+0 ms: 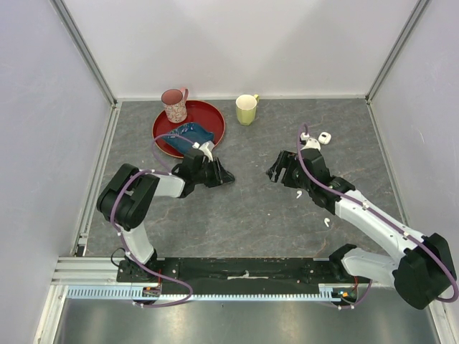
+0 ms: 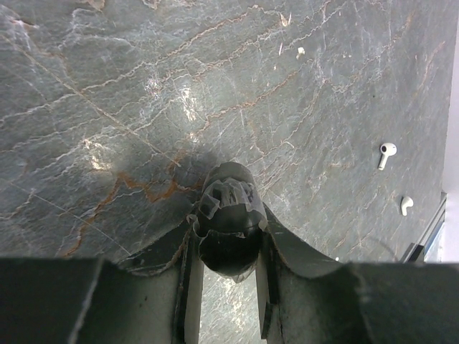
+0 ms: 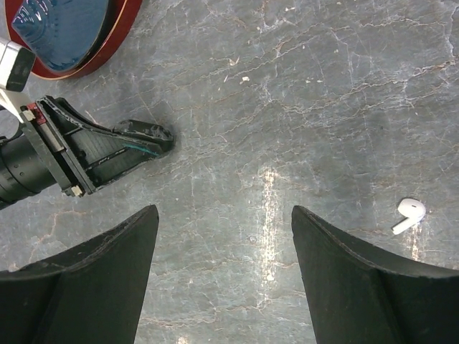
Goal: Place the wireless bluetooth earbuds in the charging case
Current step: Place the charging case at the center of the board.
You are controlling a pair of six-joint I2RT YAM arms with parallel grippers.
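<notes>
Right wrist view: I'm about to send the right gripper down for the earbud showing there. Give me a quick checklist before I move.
1. Right gripper open and empty: ok, fingers wide apart, nothing between them.
2. Earbud lined up between the fingers: not ok, it lies beyond the finger at the right of that view.
3. Earbud free to grasp: ok, it lies alone on the table, nothing touching it.
4. Left gripper out of the way: ok, shut on a dark object, off on the opposite side from the earbud.
5. Charging case open to receive: cannot tell, too small in the top view.
</notes>
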